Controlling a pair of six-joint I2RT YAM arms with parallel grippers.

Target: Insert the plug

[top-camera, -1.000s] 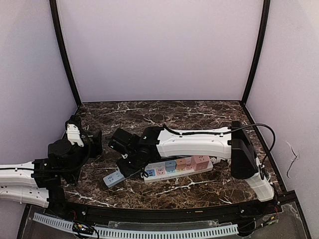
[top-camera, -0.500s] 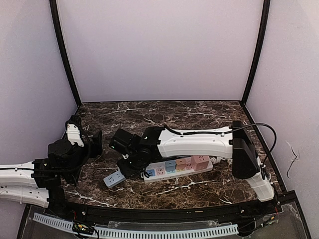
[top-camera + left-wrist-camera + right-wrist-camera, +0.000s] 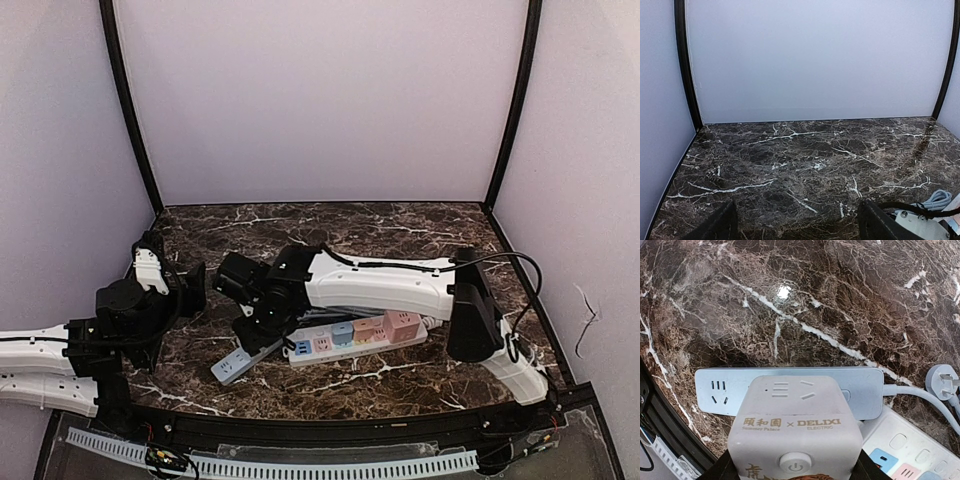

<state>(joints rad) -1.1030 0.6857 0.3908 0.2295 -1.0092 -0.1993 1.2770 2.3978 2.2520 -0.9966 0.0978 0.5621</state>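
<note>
Dark marble counter (image 3: 400, 225), lilac walls behind. Near its front edge, left of centre, the right gripper (image 3: 792, 467) clasps a white cube plug (image 3: 795, 415) just over a grey-blue power strip (image 3: 790, 387) (whether they touch, I cannot tell). By the left edge the left gripper (image 3: 797, 227) gapes, empty.

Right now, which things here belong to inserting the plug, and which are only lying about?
For the job: white cube adapter, held in the right hand; blue-grey power strip below it.
Lying about: white power strip with coloured squares; loose three-pin plug; left hand, open, holding nothing.
</note>
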